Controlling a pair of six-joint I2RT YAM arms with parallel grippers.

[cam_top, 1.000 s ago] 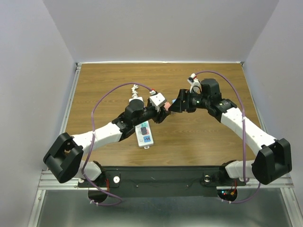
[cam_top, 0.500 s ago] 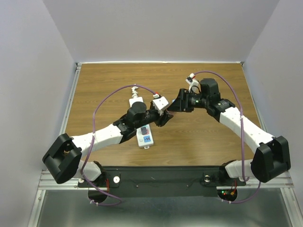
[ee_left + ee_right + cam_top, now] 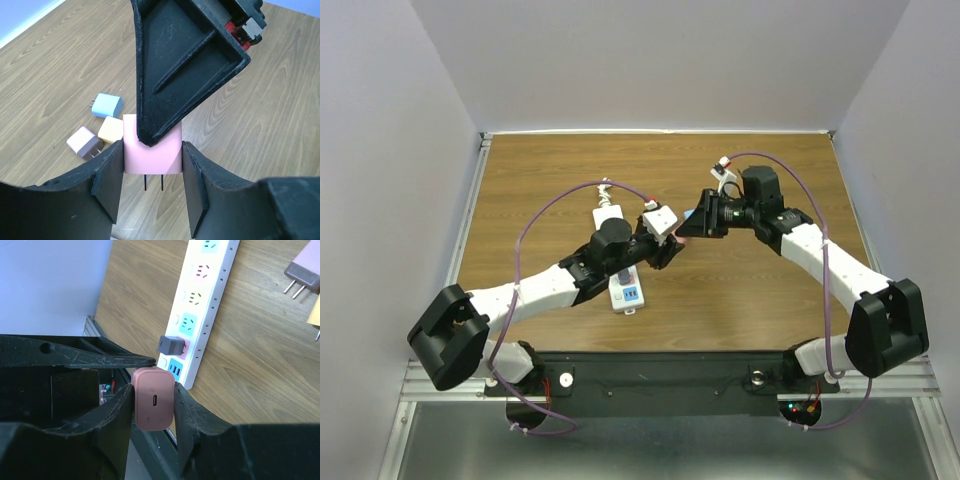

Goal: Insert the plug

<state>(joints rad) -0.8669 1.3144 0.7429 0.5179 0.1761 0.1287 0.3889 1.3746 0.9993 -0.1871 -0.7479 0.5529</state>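
The wooden table (image 3: 760, 290) takes up the middle of the overhead view. My two arms reach in from the near edge and meet above its centre. A white power strip (image 3: 623, 290) lies just near and left of that meeting point, partly under the left arm, so the sockets are close once the plug is ready.

The left gripper (image 3: 152, 167) is pressed together on the pink plug (image 3: 152, 150), one finger against each side. The right gripper (image 3: 154, 407) pinches the same plug across its other faces. I judge this to be a hand-over in mid-air, done to change the grip. The plug's prongs (image 3: 153, 183) hang free below the left fingers, clear of the table and not yet near a socket.

A grey plug (image 3: 171, 345) already sits in one socket near the strip's near end. On the table beyond lie a blue plug (image 3: 107, 105), an orange plug (image 3: 111, 130) and a mauve plug (image 3: 84, 142), close together and untouched.
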